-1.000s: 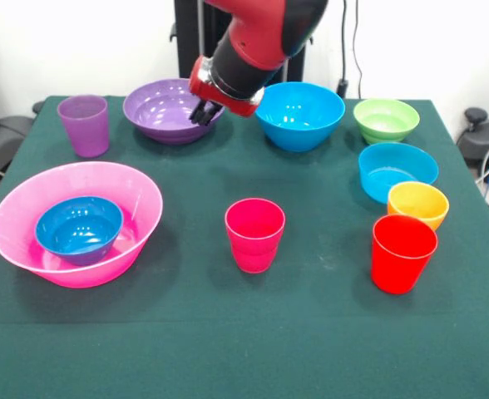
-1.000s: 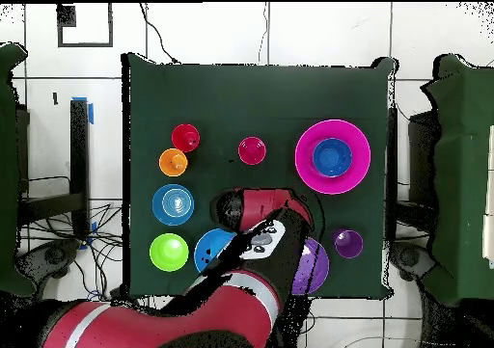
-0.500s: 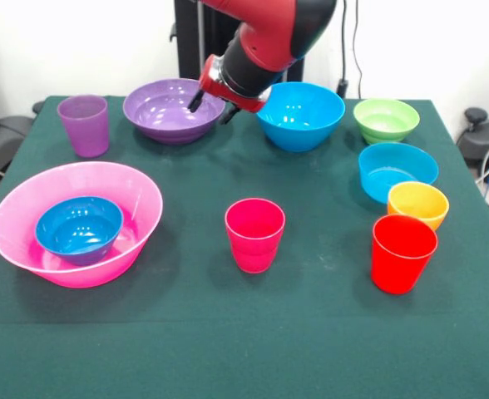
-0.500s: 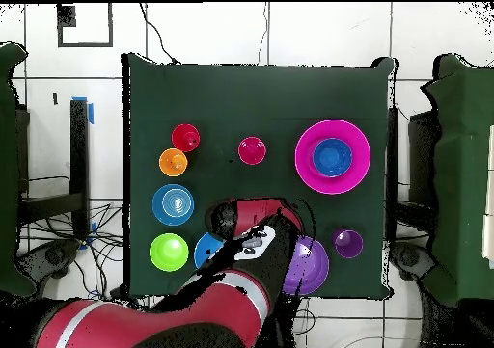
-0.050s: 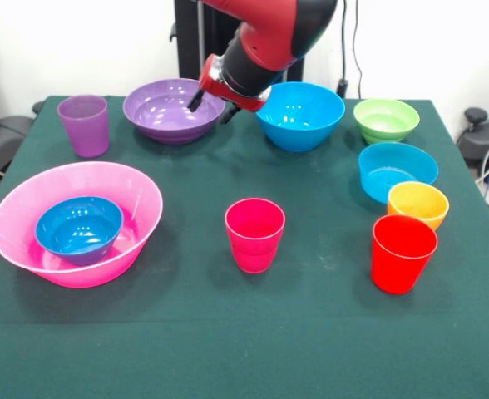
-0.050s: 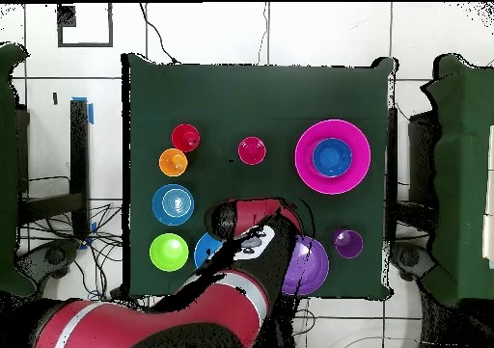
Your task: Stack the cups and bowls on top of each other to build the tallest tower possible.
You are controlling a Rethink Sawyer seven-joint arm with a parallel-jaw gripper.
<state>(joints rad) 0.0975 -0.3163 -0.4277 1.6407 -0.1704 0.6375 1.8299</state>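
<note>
Resting at the frame's left, the glossy round pink bowl [image 5: 76, 223] cradles a small blue bowl [image 5: 79, 229]; at upper centre the tool [image 5: 211, 106] hangs spread and empty over the purple bowl's [image 5: 163, 110] rim; tapered cups [image 5: 254, 234] stand right.

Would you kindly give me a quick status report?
Gripper open, empty, at purple bowl's rim. Small blue bowl inside pink bowl. Nothing blocking.

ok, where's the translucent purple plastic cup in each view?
Front view: translucent purple plastic cup at far left, just left of the large purple bowl.
Overhead view: it sits lower right, right of that bowl.
Shared landmark: the huge pink bowl holding the small dark blue bowl.
</note>
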